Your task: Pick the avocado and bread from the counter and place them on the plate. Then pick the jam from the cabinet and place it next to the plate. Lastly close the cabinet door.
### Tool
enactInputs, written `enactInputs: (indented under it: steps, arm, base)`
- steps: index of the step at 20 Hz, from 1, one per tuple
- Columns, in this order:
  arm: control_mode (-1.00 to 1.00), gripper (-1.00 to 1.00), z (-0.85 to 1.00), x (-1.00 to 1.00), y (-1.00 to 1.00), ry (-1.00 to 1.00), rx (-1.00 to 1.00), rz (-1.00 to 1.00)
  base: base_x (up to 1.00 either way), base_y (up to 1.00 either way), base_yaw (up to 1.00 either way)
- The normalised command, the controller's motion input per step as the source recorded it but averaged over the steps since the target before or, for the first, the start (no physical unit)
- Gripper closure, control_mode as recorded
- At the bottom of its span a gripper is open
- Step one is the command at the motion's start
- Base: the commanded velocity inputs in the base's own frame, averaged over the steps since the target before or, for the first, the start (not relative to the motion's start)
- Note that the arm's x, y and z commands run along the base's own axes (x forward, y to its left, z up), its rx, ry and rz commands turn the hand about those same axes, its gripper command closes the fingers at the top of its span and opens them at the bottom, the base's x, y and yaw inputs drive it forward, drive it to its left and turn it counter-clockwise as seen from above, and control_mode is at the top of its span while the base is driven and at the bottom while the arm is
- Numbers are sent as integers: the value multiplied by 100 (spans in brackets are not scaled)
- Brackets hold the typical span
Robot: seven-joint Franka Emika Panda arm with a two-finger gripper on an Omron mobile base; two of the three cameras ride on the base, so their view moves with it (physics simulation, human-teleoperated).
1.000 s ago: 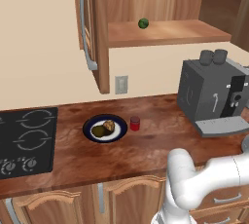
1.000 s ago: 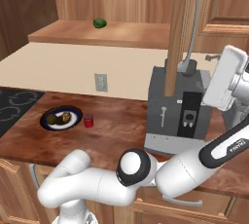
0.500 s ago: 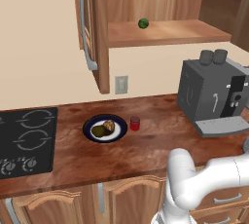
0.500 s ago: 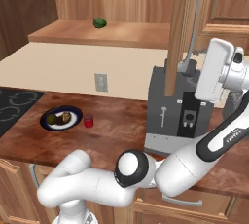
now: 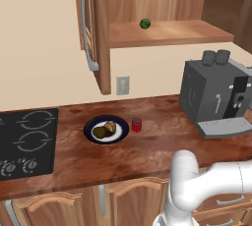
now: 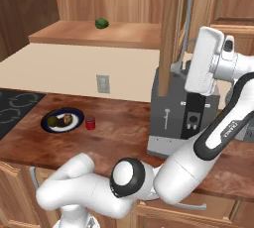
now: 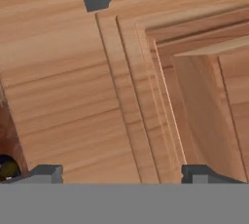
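The blue-rimmed plate (image 5: 106,129) (image 6: 62,121) lies on the wood counter (image 5: 147,156), holding the avocado (image 5: 100,132) and the bread (image 5: 110,127). The red jam (image 5: 136,124) (image 6: 90,122) stands just right of the plate. The cabinet (image 5: 167,31) is open, and its door (image 5: 102,33) (image 6: 171,33) stands edge-on with its silver handle (image 5: 87,23) (image 6: 187,4). My gripper (image 7: 124,177) (image 6: 177,67) is open, high up by the door's right side. Its fingertips (image 7: 46,173) are spread wide before the door's panelled face (image 7: 121,96).
A green ball (image 5: 144,23) (image 6: 101,23) rests on the cabinet shelf. A grey coffee machine (image 5: 216,97) (image 6: 181,118) stands on the counter under my hand. The black stovetop (image 5: 24,141) is at the left. My arm curves up in front of the coffee machine.
My hand has swung left from the picture's right edge, close up to the door. Plate, food and jam have stayed put.
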Motion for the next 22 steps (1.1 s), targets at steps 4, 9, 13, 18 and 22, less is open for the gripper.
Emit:
enactInputs:
  steps: [4,9,13,18,22]
  arm:
    - [-100,-100,21,-18,64,4,4,0]
    - [-100,-100,11,-12,66,3,3,0]
    - [-100,-100,0,-3,63,2,0,-3]
    - [-100,-100,1,0,76,0,0,-11]
    - [-100,-100,15,0,86,0,0,-20]
  base:
    - [0,0,0]
    - [0,0,0]
    - [0,0,0]
    - [0,0,0]
    - [0,0,0]
